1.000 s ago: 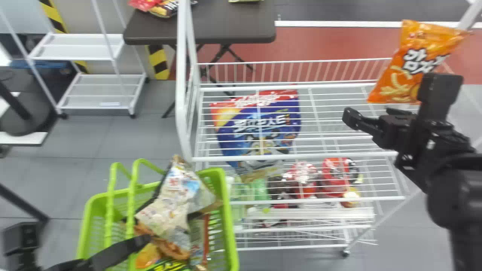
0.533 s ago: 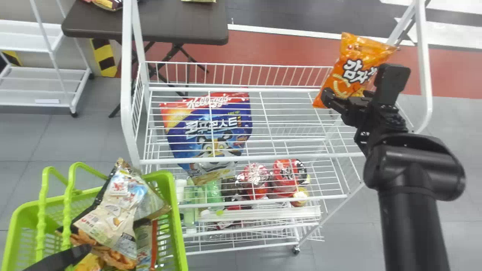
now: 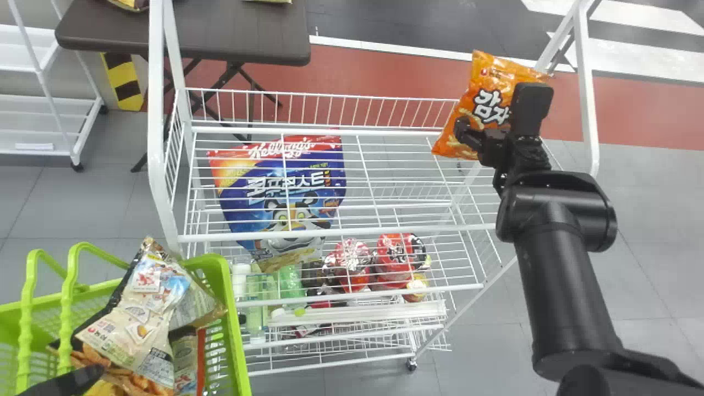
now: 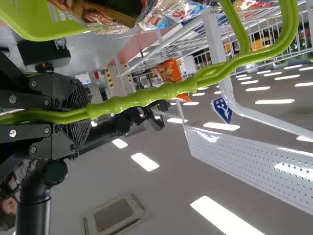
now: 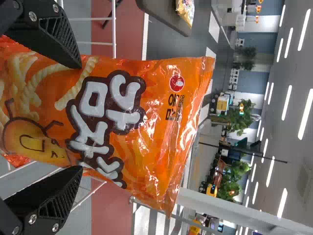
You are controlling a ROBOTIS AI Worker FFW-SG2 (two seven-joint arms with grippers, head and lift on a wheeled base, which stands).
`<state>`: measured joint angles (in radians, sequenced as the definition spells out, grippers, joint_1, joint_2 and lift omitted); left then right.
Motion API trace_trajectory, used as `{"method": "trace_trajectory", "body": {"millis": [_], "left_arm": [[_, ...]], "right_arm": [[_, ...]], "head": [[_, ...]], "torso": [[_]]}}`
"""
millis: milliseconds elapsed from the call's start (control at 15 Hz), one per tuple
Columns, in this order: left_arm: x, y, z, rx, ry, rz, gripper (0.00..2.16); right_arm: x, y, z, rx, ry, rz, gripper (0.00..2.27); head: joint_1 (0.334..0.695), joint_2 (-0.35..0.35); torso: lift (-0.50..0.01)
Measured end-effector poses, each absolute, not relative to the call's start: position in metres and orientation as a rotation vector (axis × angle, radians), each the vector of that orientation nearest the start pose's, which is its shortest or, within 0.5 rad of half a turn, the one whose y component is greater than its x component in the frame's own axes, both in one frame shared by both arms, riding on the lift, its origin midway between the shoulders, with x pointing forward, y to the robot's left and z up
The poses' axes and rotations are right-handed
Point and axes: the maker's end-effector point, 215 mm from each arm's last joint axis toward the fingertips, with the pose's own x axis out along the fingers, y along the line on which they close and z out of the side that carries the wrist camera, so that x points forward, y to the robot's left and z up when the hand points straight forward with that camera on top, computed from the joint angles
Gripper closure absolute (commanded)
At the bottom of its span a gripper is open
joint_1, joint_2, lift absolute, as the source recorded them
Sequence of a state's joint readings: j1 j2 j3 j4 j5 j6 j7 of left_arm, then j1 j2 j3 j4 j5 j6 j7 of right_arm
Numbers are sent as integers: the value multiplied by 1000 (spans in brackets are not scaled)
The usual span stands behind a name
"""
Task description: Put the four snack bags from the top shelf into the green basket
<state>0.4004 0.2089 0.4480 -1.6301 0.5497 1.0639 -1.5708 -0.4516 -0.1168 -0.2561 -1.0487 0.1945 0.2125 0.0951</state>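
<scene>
Head view: orange snack bag point(image 3: 467, 107) at the back right corner of the white wire top shelf point(image 3: 330, 232), right hand point(image 3: 496, 110) right at it. Bag sits between the 2 spread black fingers point(image 5: 58, 36), right wrist view confirms: hand open around its lower part, upper end sticking out well past the tips. Not clenched; can't tell if either finger touches the film.

Labels on that bag: big white lettering with a dark outline, 1 small round red mark near the upper end, smaller dark lettering next to it, printed fries, 1 cartoon potato face.

Left hand point(image 3: 71, 379) at the green basket point(image 3: 234, 322), left of the shelf. Left wrist view: it's clenched on the green handle point(image 4: 171, 90), 2 pads pressing from opposite sides. Basket holds a heap of bags; topmost is a cream-backed bag point(image 3: 132, 324), small print plus colored pictures, lying slanted. Others under it, partly covered, count unclear.

Under the top shelf, seen through the wires: blue-and-red cereal bag point(image 3: 308, 165), white lettering on a red band, larger white lettering on blue, cartoon tiger below. Lower down, 2 red packs point(image 3: 352, 264) side by side, bottles point(image 3: 256, 297) to their left.

Behind the shelf: dark counter point(image 3: 242, 33), packets along its far edge.
</scene>
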Motion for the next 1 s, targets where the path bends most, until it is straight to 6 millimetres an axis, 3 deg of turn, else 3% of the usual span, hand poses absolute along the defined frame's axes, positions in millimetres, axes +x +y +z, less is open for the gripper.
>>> {"method": "trace_trajectory", "body": {"millis": [133,267,333,467,800,1000], "left_arm": [[257,231,-417,-1247,559,-1047,2145],[257,234,-418,-1248,558,-1039,2145],[257,235,-418,-1248,558,-1038,2145],[257,234,-418,-1248,558,-1038,2145],[255,233,-418,-1262,570,-1036,2145],[255,234,-418,-1262,571,-1036,2145]], "right_arm": [[694,-417,-394,-131,309,-196,829],[695,-424,-398,-132,321,-190,2000],[693,-425,-402,-129,326,-188,2192],[682,-426,-407,-114,320,-194,2250],[654,-420,-377,-67,219,-189,2250],[619,-389,-347,-26,170,-121,2250]], "head": [[695,-214],[695,-219],[695,-220],[695,-224],[695,-226],[695,-207]], "torso": [[0],[0],[0],[0],[0],[0]]}}
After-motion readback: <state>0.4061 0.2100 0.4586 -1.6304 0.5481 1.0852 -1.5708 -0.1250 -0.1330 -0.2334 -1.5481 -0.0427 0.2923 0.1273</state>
